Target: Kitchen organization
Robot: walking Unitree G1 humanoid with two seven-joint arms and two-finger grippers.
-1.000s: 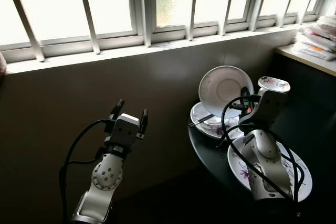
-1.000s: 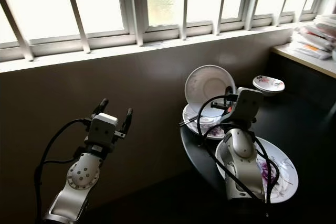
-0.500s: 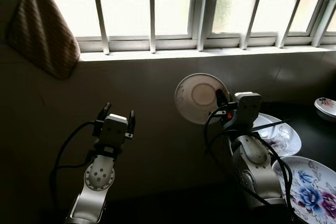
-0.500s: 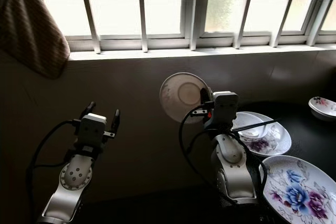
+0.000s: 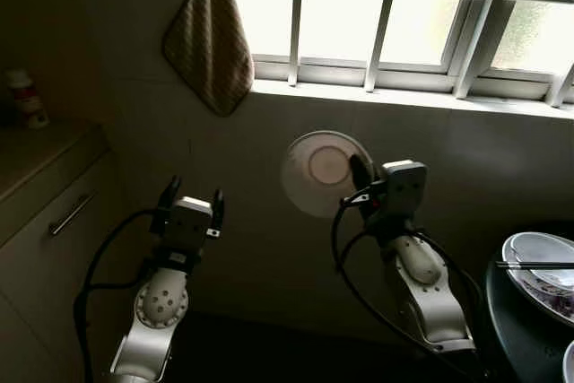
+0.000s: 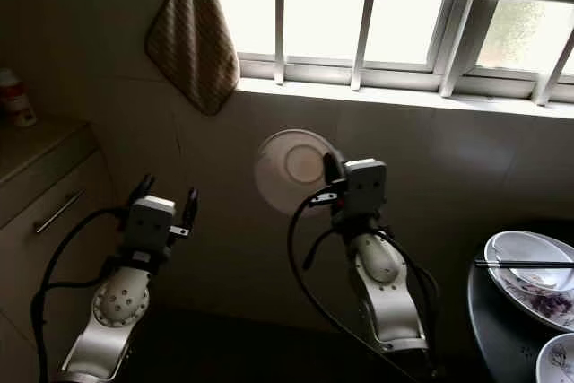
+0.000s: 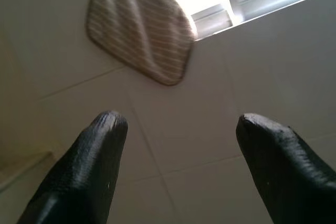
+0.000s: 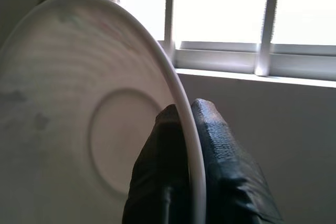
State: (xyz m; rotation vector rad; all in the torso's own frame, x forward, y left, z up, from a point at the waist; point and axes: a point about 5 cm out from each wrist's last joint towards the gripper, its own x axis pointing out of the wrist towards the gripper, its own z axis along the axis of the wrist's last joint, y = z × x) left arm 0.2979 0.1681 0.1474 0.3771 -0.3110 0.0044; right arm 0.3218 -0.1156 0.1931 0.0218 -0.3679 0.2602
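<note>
The right gripper [image 5: 357,174] pinches the rim of a white plate [image 5: 323,170] between its two black fingers [image 8: 223,150], one on each face. The plate stands on edge at the centre of the frame, in front of the tiled wall [image 5: 502,154] below the window [image 5: 395,15]; it is round and pale, with a round well in the inner face toward the camera. The left gripper [image 5: 190,200], lower left, holds nothing, its fingers [image 7: 92,166] spread apart. A striped cloth [image 5: 209,38] hangs at upper left. At the right edge, chopsticks [image 5: 535,265] lie across stacked dishes [image 5: 538,262] on a dark tabletop [image 5: 520,329].
</note>
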